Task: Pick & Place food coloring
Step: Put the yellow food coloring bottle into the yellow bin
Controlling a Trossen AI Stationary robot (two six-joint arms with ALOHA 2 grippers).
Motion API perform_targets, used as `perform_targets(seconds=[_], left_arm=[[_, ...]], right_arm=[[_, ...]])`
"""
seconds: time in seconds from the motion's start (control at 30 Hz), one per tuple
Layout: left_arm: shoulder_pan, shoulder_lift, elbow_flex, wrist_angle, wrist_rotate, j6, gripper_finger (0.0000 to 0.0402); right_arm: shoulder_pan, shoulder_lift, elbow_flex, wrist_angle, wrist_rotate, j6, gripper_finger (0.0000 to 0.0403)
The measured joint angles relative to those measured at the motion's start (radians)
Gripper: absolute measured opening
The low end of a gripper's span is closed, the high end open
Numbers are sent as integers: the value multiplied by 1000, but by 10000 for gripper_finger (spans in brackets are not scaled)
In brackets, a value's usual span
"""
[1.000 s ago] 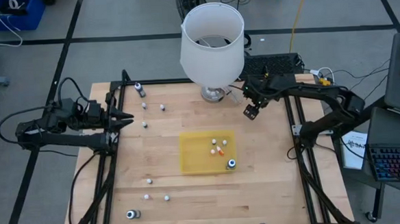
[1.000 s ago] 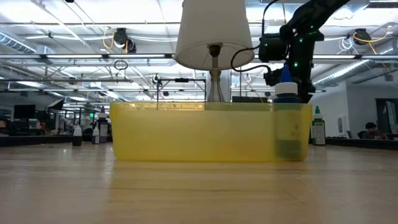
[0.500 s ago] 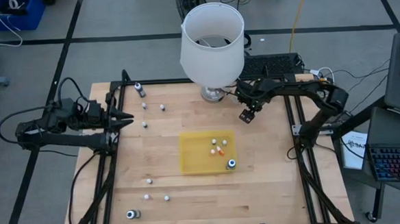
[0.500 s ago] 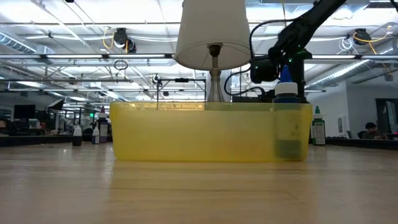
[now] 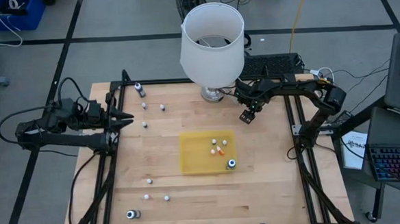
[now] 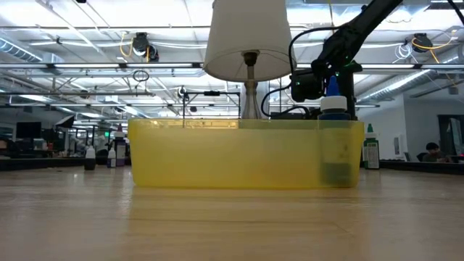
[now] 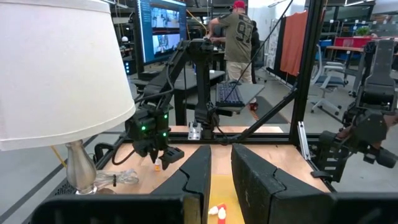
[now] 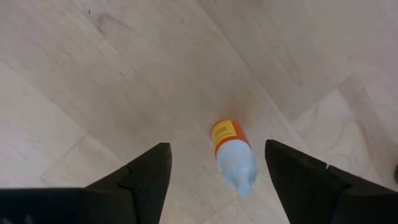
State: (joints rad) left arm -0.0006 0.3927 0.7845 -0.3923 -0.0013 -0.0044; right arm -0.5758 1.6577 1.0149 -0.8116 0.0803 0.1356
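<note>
A tiny food coloring bottle (image 8: 232, 152), whitish with an orange label, stands upright on the wooden table near the lamp base. My right gripper (image 8: 221, 171) hangs over it pointing down, open, one finger on each side and touching nothing; the high view shows this gripper (image 5: 249, 115) just right of the lamp. Several more small bottles lie on the table's left half (image 5: 144, 124), and a few sit in the yellow tray (image 5: 188, 154). My left gripper (image 5: 123, 119) waits slightly open at the left edge.
A tall lamp with a white shade (image 5: 211, 43) and metal base (image 5: 213, 94) stands at the table's far edge, close to my right gripper. A dark bottle with a round top (image 5: 231, 164) stands in the tray's near right corner. People stand beyond the table (image 7: 239, 37).
My right gripper has come down toward the table, staying open over the orange-labelled bottle.
</note>
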Motion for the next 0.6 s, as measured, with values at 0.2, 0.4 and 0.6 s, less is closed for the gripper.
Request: perform_targets(seconds=[0.2, 0.4, 0.6], left_arm=[[0, 0, 0, 0, 0, 0, 67], [0, 0, 0, 0, 0, 0, 67], [0, 0, 0, 0, 0, 0, 67]], right_arm=[[0, 0, 0, 0, 1, 1, 220], [0, 0, 0, 0, 1, 1, 180], [0, 0, 0, 0, 5, 1, 135]])
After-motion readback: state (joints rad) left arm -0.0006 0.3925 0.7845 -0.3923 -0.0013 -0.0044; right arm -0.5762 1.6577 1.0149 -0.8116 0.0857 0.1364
